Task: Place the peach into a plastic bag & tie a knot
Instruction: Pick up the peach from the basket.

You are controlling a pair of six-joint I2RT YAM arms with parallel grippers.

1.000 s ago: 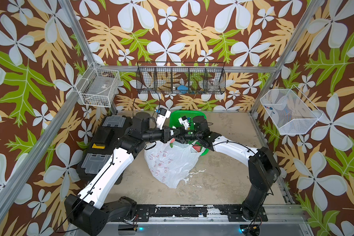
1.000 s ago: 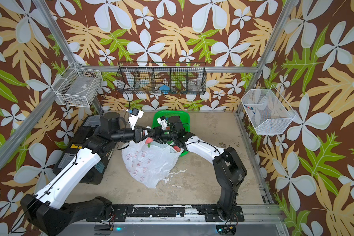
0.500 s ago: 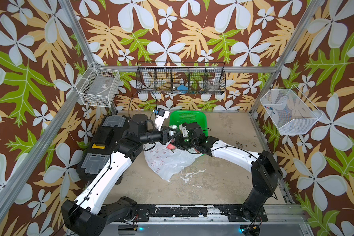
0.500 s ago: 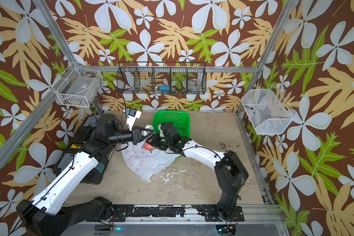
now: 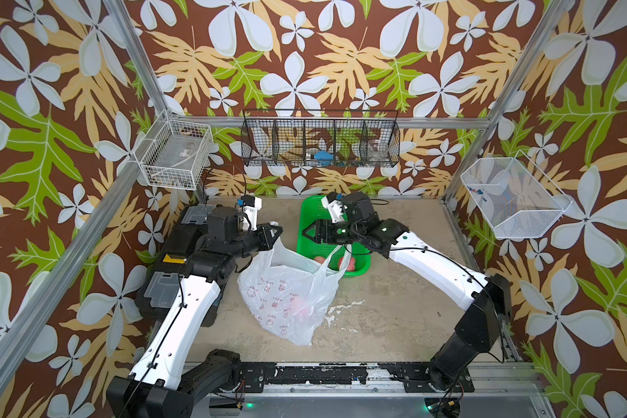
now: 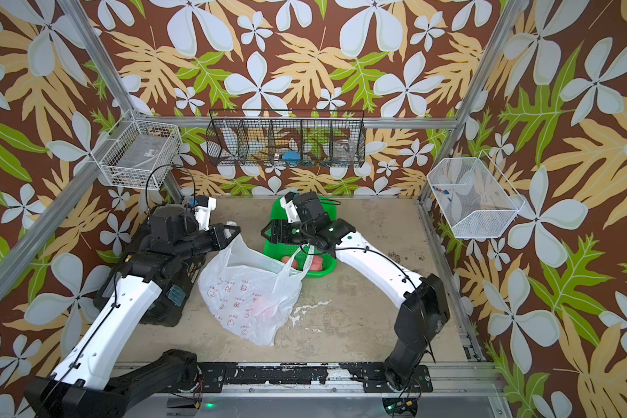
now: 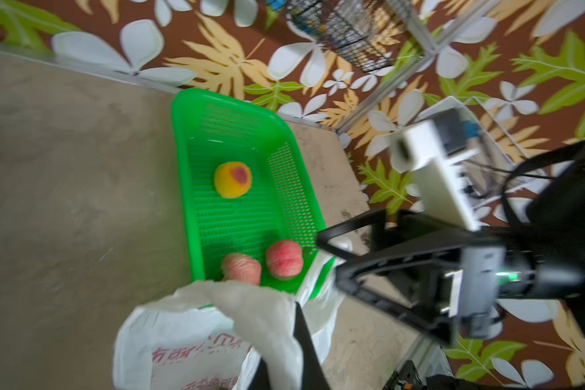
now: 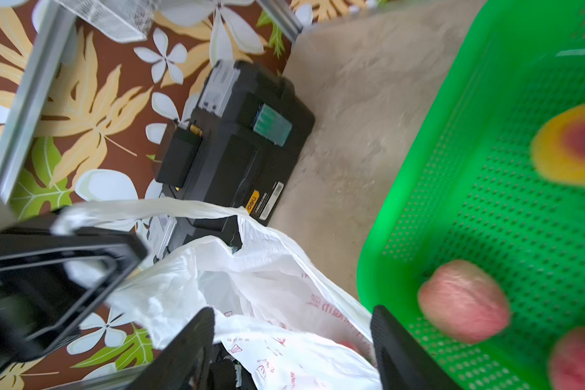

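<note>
The white plastic bag lies open on the table, with a pink peach showing faintly through it. My left gripper is shut on the bag's left handle. My right gripper stands open over the bag's mouth by the green basket. The right handle rises beneath it; whether it touches a finger I cannot tell. The handles are apart and no knot is in view.
The green basket holds two pink peaches and a yellow one. A black tool case lies at the left. Wire baskets hang on the walls.
My right gripper has opened and drawn back over the basket. The two grippers have moved apart and the bag has spread wider on the table. The left stays shut on its handle.
</note>
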